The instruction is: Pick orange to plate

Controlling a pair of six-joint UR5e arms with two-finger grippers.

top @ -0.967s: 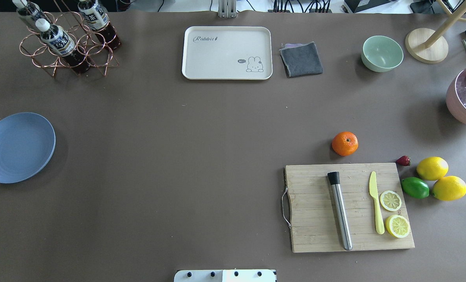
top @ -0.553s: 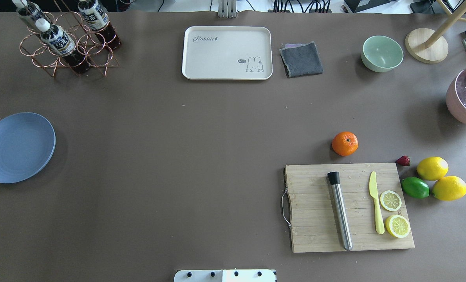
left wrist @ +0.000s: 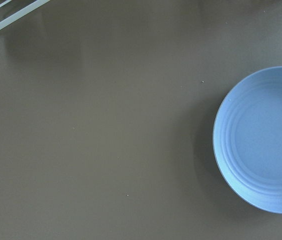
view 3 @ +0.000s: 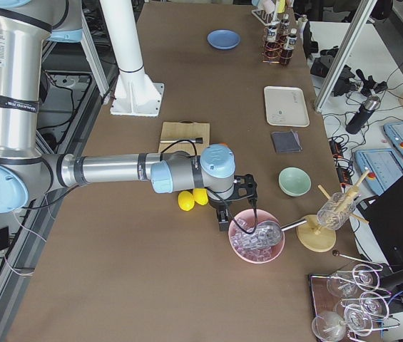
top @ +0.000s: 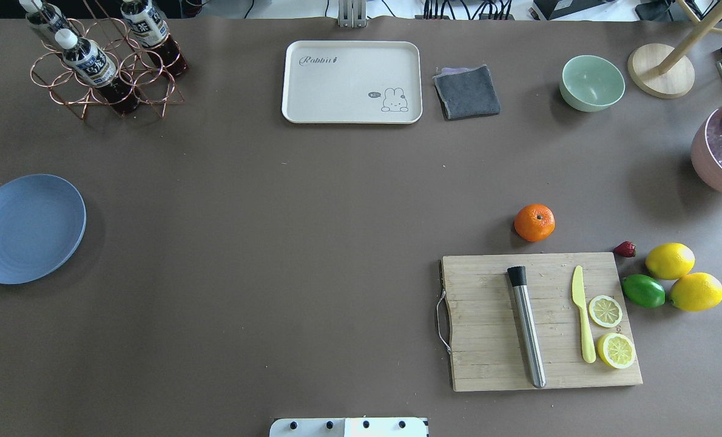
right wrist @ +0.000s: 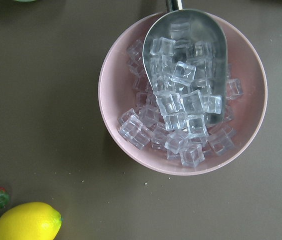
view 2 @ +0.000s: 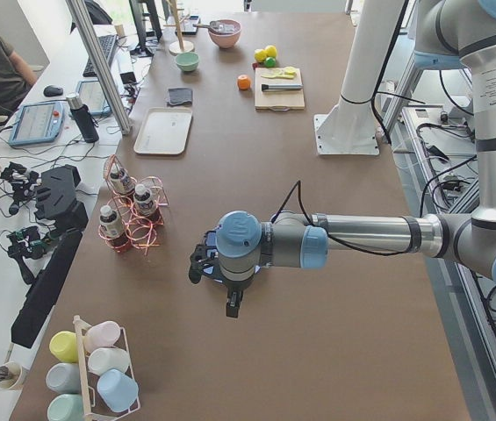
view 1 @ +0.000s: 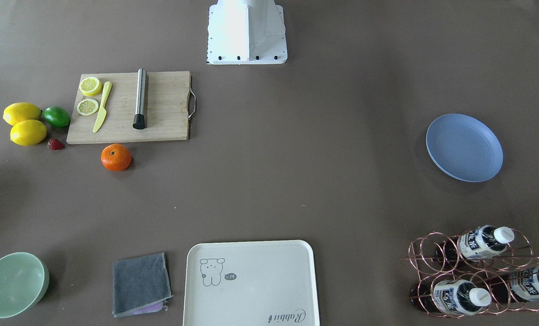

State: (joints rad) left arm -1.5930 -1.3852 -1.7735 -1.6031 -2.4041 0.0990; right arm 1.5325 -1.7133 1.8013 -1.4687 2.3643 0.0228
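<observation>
the orange [top: 534,222] sits on the brown table [top: 276,243], just past the far edge of the wooden cutting board [top: 488,340] and not touching it. the blue plate [top: 27,229] is way over on the opposite side, well apart. our left gripper [view 2: 202,261] hangs over the table with the plate at the edge of its wrist cam. the right gripper [view 3: 247,188] hovers by the pink bowl [right wrist: 112,75] of ice cubes [right wrist: 136,131]. we only see both from the side cams, so we can't tell if the jaws are released or clenched.
</observation>
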